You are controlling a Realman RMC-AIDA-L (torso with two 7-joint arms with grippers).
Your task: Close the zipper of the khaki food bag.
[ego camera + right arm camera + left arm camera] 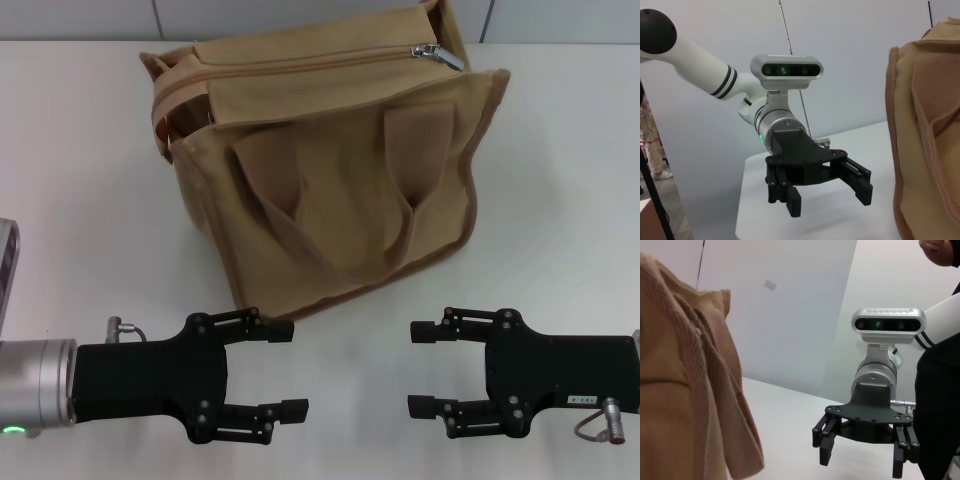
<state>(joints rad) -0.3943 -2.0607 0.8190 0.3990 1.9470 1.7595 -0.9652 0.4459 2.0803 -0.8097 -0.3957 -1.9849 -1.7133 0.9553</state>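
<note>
The khaki food bag (pixel 330 200) stands on the white table (pixel 80 200) with one looped handle hanging down its front. The zipper (pixel 310 62) runs along the top flap, and its silver pull tab (pixel 443 53) lies at the bag's right end. The flap gapes at the left end. My left gripper (pixel 289 369) is open and empty in front of the bag, low on the left. My right gripper (pixel 419 368) is open and empty, facing it on the right. The left wrist view shows the bag (pixel 680 390) and the right gripper (pixel 862 462). The right wrist view shows the bag (pixel 930 125) and the left gripper (pixel 830 201).
A person in dark clothes (pixel 940 390) stands beside the table past the right arm. Another person (pixel 650 135) shows far off behind the left arm. The grey object (pixel 6 270) at the head view's left edge is my left wrist camera.
</note>
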